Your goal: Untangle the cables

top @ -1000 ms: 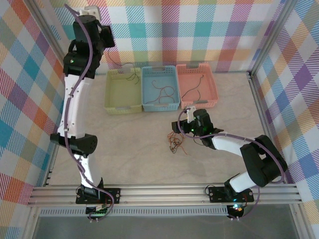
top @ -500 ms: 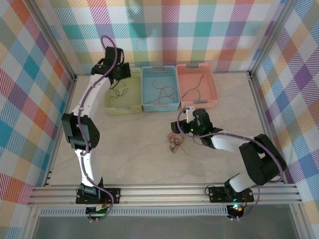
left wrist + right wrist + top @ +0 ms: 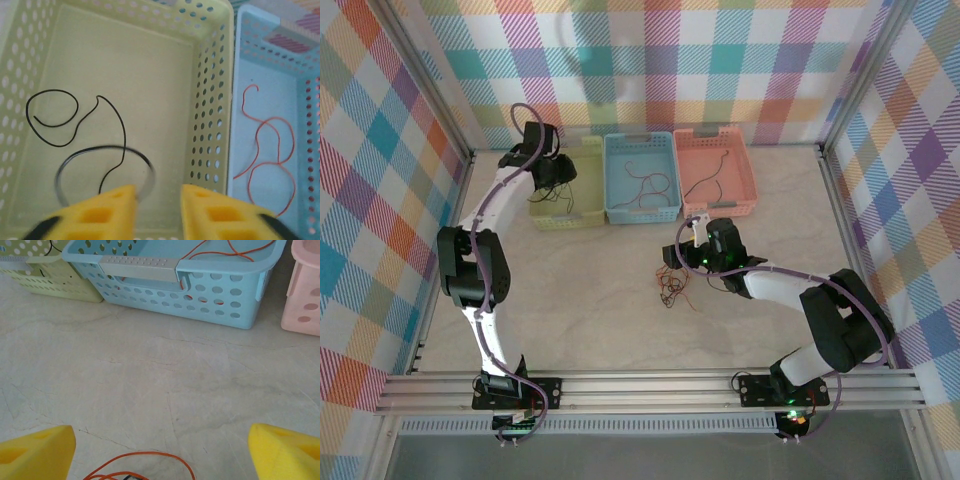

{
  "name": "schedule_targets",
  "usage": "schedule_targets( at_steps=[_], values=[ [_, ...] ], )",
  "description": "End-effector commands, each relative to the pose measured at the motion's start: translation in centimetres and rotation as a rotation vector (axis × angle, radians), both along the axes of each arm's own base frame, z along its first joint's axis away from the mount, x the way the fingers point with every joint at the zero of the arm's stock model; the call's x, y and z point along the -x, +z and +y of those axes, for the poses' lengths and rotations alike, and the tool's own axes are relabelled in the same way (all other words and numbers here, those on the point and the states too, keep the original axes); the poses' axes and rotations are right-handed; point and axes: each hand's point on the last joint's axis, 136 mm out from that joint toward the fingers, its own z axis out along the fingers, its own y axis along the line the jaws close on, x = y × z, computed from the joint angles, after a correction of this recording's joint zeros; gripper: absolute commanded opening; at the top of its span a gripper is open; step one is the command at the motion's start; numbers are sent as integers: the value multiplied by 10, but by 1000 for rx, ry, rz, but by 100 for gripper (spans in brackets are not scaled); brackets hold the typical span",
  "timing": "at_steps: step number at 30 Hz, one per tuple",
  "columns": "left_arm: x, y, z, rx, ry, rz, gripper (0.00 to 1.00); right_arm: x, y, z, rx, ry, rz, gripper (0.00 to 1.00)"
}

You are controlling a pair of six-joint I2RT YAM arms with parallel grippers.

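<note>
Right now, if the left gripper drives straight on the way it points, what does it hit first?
Probably the blurred black cable loop just ahead of the left gripper, then the floor of the yellow basket. Depth is unclear, so it might pass the loop.

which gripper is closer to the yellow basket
Left. The left gripper hangs over the yellow basket; the right gripper is out over the table by the loose cable tangle.
</note>
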Motion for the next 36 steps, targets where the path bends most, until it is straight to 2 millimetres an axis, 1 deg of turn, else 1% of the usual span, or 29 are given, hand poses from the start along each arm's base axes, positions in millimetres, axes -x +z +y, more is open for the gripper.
schedule_targets(
  at_steps=[1,2,3,4,7,11,13,14,16,18,20,24,27,29,30,32,36],
  values=[
    [6,21,-7,69,-11,-44,49,-5,8,4,-15,11,-9,89],
    [9,23,-5,71,-7,-46,53,-5,8,4,-16,11,-10,89],
    [12,26,-6,79,-9,-55,55,-6,8,5,-17,11,-9,89],
    [15,30,-7,88,-12,-61,56,-5,8,5,-17,12,-7,88],
    [26,49,-11,127,-26,-98,56,-6,7,4,-15,9,-2,88],
    [45,69,-17,168,-50,-130,57,-6,8,4,-16,4,-5,88],
    [57,75,-30,204,-90,-135,56,-7,7,3,-12,-2,0,87],
    [67,76,-42,223,-126,-132,56,-7,7,2,-9,-8,0,87],
    [87,74,-72,261,-220,-122,55,-9,6,-1,1,-33,8,85],
    [114,58,-108,299,-323,-81,53,-12,6,-6,9,-70,18,80],
    [141,38,-138,311,-424,-21,51,-12,5,-8,13,-78,22,75],
    [193,-9,-183,347,-558,98,47,-14,1,-14,32,-119,41,65],
    [225,-37,-208,339,-636,181,45,-16,1,-17,40,-142,46,62],
    [237,-51,-216,315,-663,220,45,-17,0,-20,43,-162,45,61],
    [240,-56,-218,302,-667,233,44,-18,-1,-23,49,-177,47,60],
    [239,-64,-219,289,-664,250,43,-19,-1,-29,52,-206,48,58],
    [237,-70,-230,285,-689,282,43,-21,-3,-36,40,-240,63,56]
  ],
)
